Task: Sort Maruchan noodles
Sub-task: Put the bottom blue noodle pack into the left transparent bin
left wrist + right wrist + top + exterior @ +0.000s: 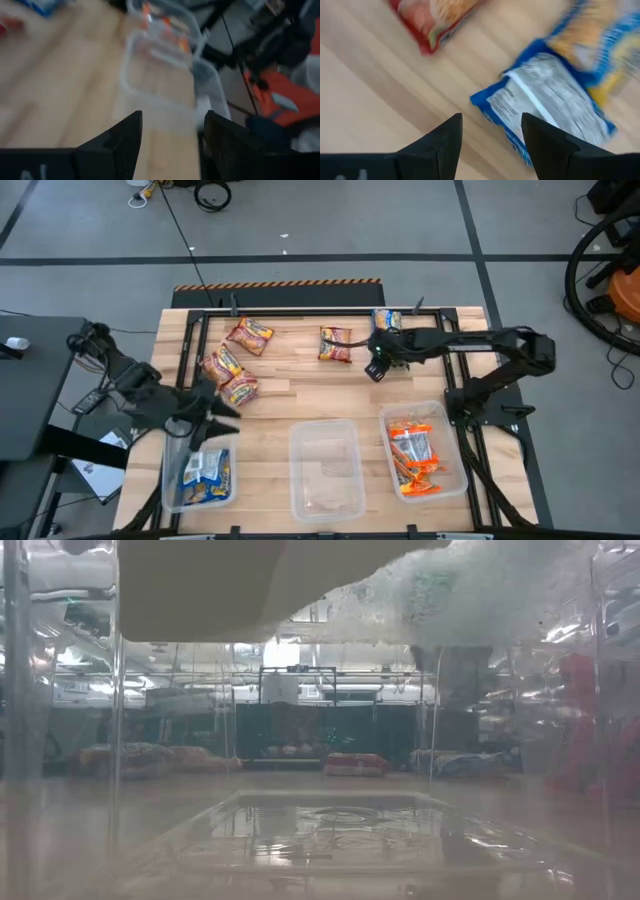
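The right gripper (377, 370), fingers apart and empty, hovers near the blue-and-white packet (547, 102); next it likely must drop and pinch it.

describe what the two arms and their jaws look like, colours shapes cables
Both arms are dark, nearly black, built of slim jointed links. The right arm carries a small green light near its gripper. The left gripper ends in two flat, wedge-shaped black jaws, as does the right one. Faint white lettering marks a left finger. Loose dark cables show.
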You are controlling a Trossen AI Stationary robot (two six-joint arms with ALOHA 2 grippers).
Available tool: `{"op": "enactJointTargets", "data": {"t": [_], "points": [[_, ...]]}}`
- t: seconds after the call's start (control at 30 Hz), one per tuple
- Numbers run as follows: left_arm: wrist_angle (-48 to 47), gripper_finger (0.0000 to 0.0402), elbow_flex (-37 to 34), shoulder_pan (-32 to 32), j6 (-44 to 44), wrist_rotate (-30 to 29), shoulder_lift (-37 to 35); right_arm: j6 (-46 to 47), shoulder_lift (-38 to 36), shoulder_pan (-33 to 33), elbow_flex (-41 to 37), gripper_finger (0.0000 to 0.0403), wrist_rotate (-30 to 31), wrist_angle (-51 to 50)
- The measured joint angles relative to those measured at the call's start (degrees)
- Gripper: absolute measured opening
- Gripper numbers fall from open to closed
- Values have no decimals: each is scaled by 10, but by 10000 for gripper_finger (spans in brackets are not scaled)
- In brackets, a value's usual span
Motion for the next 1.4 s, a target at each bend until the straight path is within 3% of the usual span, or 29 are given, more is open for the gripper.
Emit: {"op": "enactJointTargets", "data": {"t": [0.2, 0.43, 0.57, 0.73, 1.0, 1.13, 1.23, 1.4], "points": [[80, 217, 0, 113, 97, -2, 1, -232, 74, -51, 18, 197, -44, 16], [167, 217, 0, 208, 187, -13, 5, -381, 123, -121, 27, 187, -82, 40], [182, 217, 0, 246, 197, -14, 11, -421, 153, -145, 27, 176, -105, 40], [199, 217, -1, 276, 206, -14, 28, -417, 172, -149, 28, 140, -110, 60], [232, 217, -1, 290, 253, -12, 51, -408, 153, -149, 26, 15, -112, 74], [235, 217, -1, 290, 281, -13, 57, -379, 106, -133, 34, 18, -118, 66], [237, 217, -1, 290, 309, -13, 71, -343, 60, -116, 52, 13, -173, 67], [240, 218, -1, 292, 345, -10, 112, -229, 0, -85, 91, 12, -345, 110]]}}
